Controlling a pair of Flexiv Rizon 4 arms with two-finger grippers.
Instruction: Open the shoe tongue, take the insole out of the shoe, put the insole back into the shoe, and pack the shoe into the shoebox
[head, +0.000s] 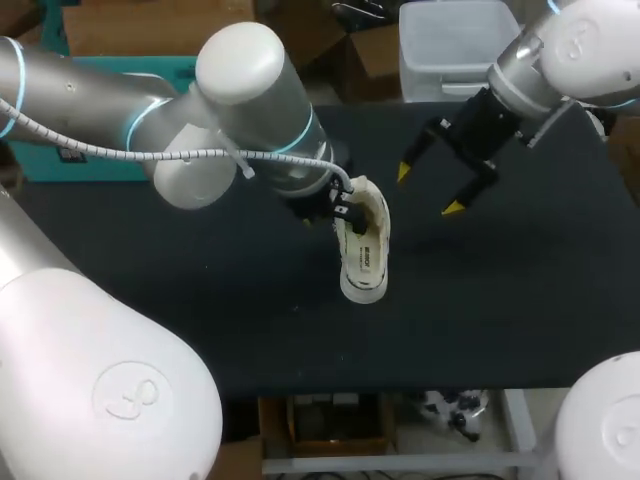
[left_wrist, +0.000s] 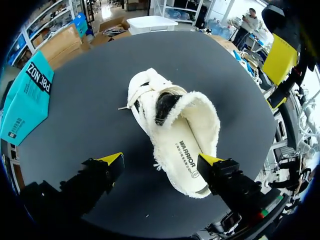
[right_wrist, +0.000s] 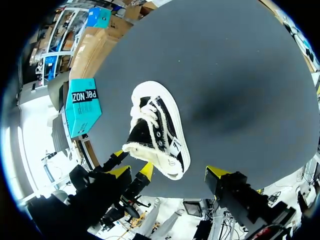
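A black sneaker (head: 364, 245) with cream fleecy lining and a white sole stands mid-table. Its mouth gapes wide, and the printed insole (left_wrist: 186, 150) lies inside. My left gripper (head: 340, 208) hangs open right at the shoe's far end. In the left wrist view (left_wrist: 160, 161) one fingertip (left_wrist: 210, 160) is against the fleecy rim and the other stands clear of the shoe. My right gripper (head: 428, 190) hovers open above the table, to the right of the shoe (right_wrist: 156, 131) and apart from it, empty (right_wrist: 167, 172). The teal shoebox (left_wrist: 25, 100) sits at the table's left edge.
The teal shoebox (right_wrist: 82, 105) is the only other thing on the dark tabletop (head: 520, 290). My bulky left arm (head: 240, 100) stretches over the back left of the table and hides part of the box.
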